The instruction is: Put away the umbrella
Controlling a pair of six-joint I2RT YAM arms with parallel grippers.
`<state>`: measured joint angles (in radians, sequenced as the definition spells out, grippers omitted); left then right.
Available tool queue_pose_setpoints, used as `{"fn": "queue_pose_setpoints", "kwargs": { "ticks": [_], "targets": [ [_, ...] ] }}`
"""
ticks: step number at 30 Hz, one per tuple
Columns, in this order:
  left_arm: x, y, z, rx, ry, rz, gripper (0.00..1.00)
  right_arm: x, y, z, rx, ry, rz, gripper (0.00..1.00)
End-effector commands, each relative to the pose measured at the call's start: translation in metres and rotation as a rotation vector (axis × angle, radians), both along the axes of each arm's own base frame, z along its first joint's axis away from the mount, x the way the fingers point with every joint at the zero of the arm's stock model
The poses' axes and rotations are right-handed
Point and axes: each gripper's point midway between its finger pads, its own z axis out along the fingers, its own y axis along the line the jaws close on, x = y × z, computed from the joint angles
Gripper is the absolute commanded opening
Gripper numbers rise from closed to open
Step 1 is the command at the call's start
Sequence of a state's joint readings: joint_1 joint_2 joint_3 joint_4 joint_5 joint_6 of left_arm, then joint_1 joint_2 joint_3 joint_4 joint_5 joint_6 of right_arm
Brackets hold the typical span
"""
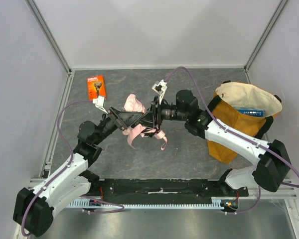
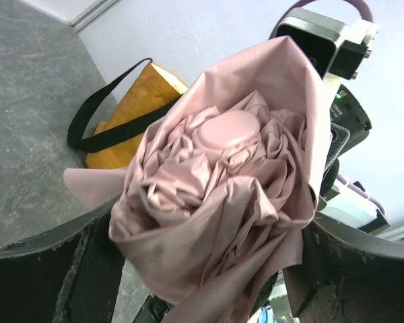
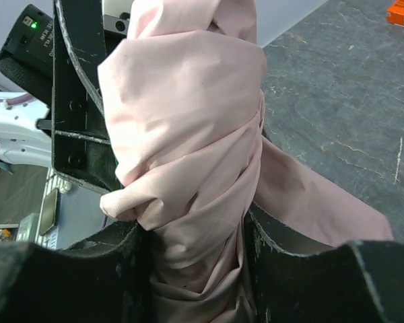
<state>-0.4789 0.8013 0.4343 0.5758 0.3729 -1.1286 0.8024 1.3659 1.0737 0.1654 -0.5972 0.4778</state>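
Umbrella [image 1: 134,115] hung between both arms: right claw [image 1: 150,115] gripped its bundle, left claw [image 1: 120,119] spread wide around crown.

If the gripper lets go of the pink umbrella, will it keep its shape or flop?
Probably flop: the umbrella is loose, crumpled fabric with a strap dangling below. It looks light and soft, so the right gripper squeezes it easily. Its smooth cloth may slip.

Pink umbrella [image 1: 134,117] mid-table betw. left gripper [image 1: 123,119] & right gripper [image 1: 150,115], mustard tote [image 1: 239,122] right.
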Motion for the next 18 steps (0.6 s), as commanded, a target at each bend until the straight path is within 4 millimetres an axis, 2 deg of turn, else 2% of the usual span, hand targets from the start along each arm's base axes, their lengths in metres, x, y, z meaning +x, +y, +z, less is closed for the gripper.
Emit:
{"fn": "queue_pose_setpoints", "kwargs": {
  "ticks": [1, 4, 6, 9, 11, 13, 15, 16, 18],
  "targets": [
    [-0.004, -0.010, 0.016, -0.033, -0.132, -0.082, 0.85, -0.033, 0.015, 0.039, 0.128, -0.053, 0.175, 0.00],
    [-0.018, -0.013, 0.028, -0.058, -0.208, -0.139, 0.87, -0.031, 0.016, 0.035, 0.120, -0.045, 0.172, 0.00],
    [-0.016, -0.012, 0.026, -0.044, -0.201, -0.128, 0.87, -0.032, 0.015, 0.037, 0.123, -0.048, 0.175, 0.00],
    [-0.018, -0.012, 0.027, -0.044, -0.204, -0.133, 0.78, -0.036, 0.016, 0.039, 0.129, -0.044, 0.196, 0.00],
    [-0.019, -0.012, 0.029, -0.049, -0.212, -0.137, 0.66, -0.040, 0.016, 0.039, 0.127, -0.039, 0.222, 0.00],
    [-0.022, -0.014, 0.032, -0.048, -0.220, -0.157, 0.34, -0.040, 0.015, 0.038, 0.122, -0.044, 0.216, 0.00],
    [-0.024, -0.015, 0.032, -0.042, -0.222, -0.176, 0.13, -0.038, 0.014, 0.039, 0.117, -0.050, 0.209, 0.00],
    [-0.025, -0.016, 0.032, -0.043, -0.220, -0.185, 0.05, -0.037, 0.015, 0.038, 0.112, -0.049, 0.208, 0.00],
    [-0.027, -0.015, 0.032, -0.044, -0.227, -0.191, 0.02, -0.036, 0.016, 0.039, 0.105, -0.041, 0.210, 0.00]
  ]
}}
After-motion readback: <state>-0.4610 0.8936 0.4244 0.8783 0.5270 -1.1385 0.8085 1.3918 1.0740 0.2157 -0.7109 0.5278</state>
